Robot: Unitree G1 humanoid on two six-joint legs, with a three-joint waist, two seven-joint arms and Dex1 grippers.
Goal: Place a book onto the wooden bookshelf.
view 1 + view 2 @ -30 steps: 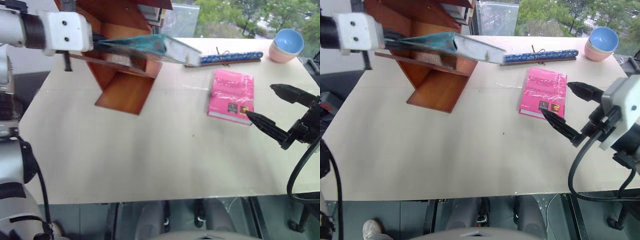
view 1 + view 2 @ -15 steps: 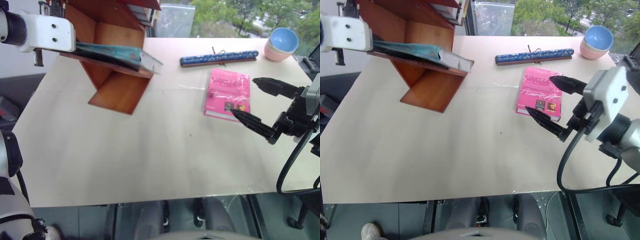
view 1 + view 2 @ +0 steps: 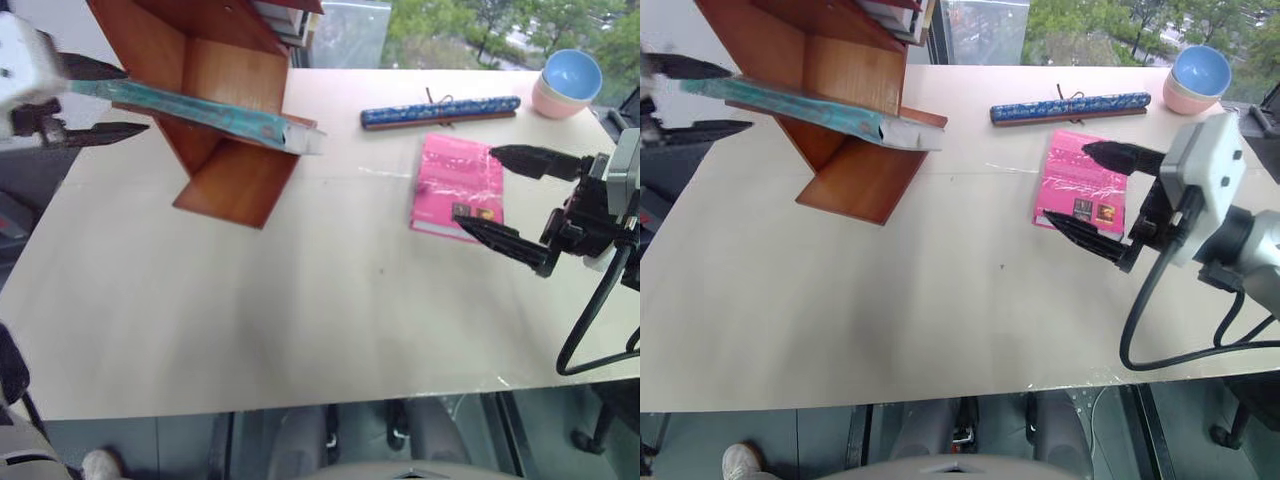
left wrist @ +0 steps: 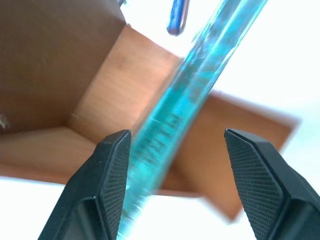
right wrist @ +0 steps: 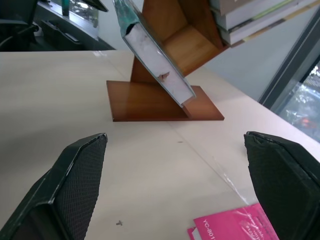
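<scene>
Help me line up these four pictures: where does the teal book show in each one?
Left eye view: the book slants across the wooden bookshelf, upper left.
Right eye view: same place, upper left.
Left wrist view: a teal edge runs diagonally between the left claw fingers.
Right wrist view: its white page edge leans on the shelf, top centre.
Shared landmark: the bookshelf.

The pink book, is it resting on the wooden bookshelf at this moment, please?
No, the pink book lies flat on the table, apart from the wooden bookshelf.
</scene>
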